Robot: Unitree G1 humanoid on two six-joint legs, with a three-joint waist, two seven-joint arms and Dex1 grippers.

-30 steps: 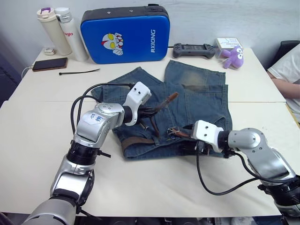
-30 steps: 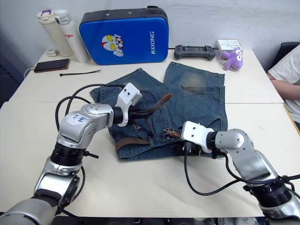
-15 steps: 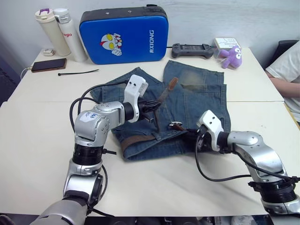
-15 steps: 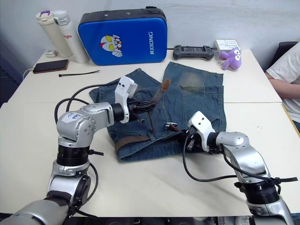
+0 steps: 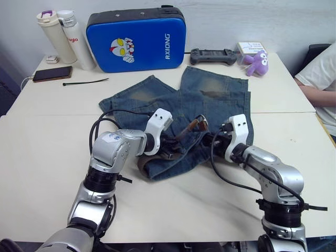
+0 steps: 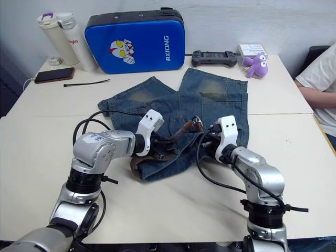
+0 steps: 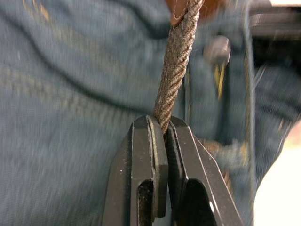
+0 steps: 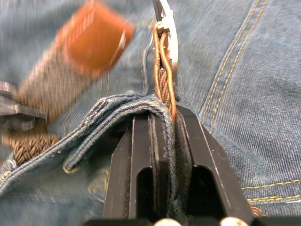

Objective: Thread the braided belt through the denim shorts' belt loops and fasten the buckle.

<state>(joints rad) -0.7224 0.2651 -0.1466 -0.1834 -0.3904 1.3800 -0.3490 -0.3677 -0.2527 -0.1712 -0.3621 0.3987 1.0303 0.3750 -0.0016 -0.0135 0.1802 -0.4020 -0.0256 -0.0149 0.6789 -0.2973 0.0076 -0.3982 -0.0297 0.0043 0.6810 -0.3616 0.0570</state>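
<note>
The denim shorts (image 5: 220, 94) lie bunched at the waistband in the middle of the table. The braided belt (image 7: 176, 61) rises from my left gripper (image 7: 162, 129), which is shut on the strap. Its tan tip (image 5: 193, 126) sticks up between the two grippers. My right gripper (image 8: 163, 127) is shut on a fold of the waistband together with the belt's buckle end. The silver buckle (image 8: 165, 21) stands just beyond its fingertips. In the head views the left gripper (image 5: 170, 143) and right gripper (image 5: 209, 139) face each other a short gap apart. No belt loop is clearly told apart.
At the back stand a blue case (image 5: 137, 38) and two bottles (image 5: 65, 37). A phone (image 5: 49, 73), a black cable tie (image 5: 85, 81), a game controller (image 5: 212, 54) and a purple plush (image 5: 254, 62) lie near them. A person's sleeve (image 5: 320, 73) shows at the right edge.
Both grippers have drawn closer together, the left dropping lower and the right swinging toward the middle. The waistband has bunched up and the belt tip now stands between them.
</note>
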